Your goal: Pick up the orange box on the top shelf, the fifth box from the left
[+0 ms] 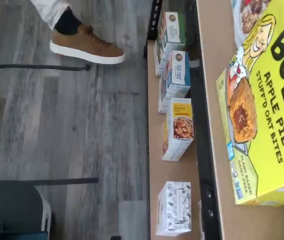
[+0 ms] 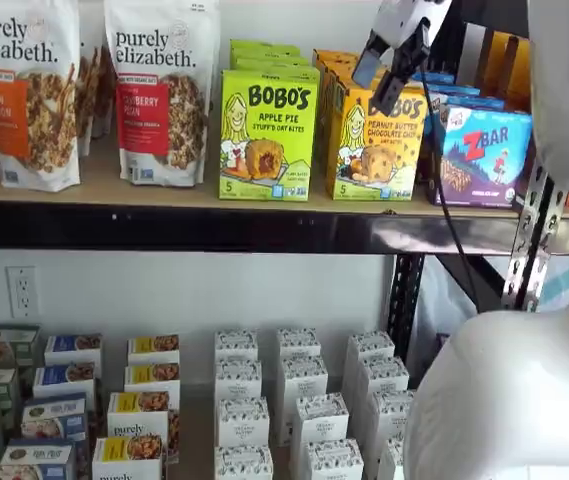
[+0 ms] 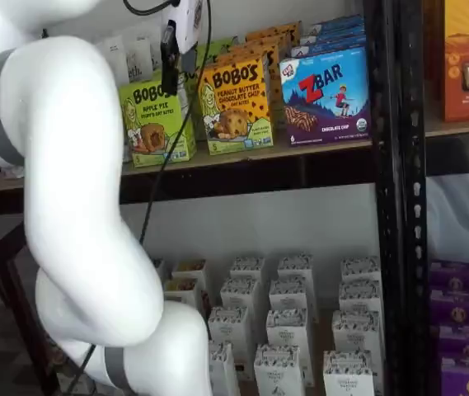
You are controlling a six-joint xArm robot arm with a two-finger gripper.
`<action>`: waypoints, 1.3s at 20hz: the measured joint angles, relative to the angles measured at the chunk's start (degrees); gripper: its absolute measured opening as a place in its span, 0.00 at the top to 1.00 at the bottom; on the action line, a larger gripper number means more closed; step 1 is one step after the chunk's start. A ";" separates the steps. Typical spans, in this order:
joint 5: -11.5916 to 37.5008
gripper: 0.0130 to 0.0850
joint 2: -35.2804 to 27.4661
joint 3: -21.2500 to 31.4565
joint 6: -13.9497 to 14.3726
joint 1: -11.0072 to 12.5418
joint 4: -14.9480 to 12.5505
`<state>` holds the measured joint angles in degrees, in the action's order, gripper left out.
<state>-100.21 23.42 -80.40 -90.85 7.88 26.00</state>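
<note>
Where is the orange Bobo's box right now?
In both shelf views the orange Bobo's box stands on the top shelf, between the green apple pie box and the blue ZBar box.

orange box (image 2: 376,140) on top shelf (image 2: 164,190), between apple pie box (image 2: 267,135) and ZBar box (image 2: 484,155)

Glossy white rounded arm (image 3: 69,206) with grey bands, black cable (image 3: 158,173), black fingers (image 2: 401,70).

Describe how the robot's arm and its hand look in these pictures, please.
The arm is thick, rounded and glossy white, with grey bands at its joints. The hand has a white body and two slim black fingers. A thin black cable hangs from the hand past the shelf. No lettering can be read on the arm.
</note>
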 joint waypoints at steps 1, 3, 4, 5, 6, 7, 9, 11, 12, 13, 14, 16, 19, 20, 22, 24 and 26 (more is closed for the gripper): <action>0.33 0.00 0.19 0.19 -0.02 0.08 0.19; 0.86 0.00 0.38 0.34 -0.22 0.54 0.88; 1.14 0.00 0.42 0.38 -0.33 0.75 1.18; 2.05 0.00 0.71 0.76 -0.50 1.02 1.63; 2.68 0.00 0.81 0.95 -0.65 1.21 1.87; 3.19 0.00 0.81 1.03 -0.83 1.39 2.01; 4.07 0.00 0.40 0.91 -1.52 2.07 2.20; 4.65 0.00 -0.37 0.56 -2.54 3.02 2.34; 4.65 0.00 -0.93 0.20 -3.12 3.60 2.48; 4.68 0.00 -1.41 -0.07 -3.63 4.11 2.63; 4.83 0.00 -1.72 -0.19 -4.00 4.45 2.77; 5.31 0.00 -2.34 -0.42 -4.70 5.19 3.34; 5.85 0.00 -3.08 -0.85 -5.27 5.92 4.25; 6.35 0.00 -3.29 -0.93 -5.45 6.11 4.53; 6.91 0.00 -3.83 -1.35 -5.68 6.25 4.50; 7.70 0.00 -4.45 -1.72 -5.97 6.32 4.24; 8.49 0.00 -4.97 -1.97 -6.23 6.37 4.05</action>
<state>-91.72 18.45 -82.37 -97.08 14.25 30.04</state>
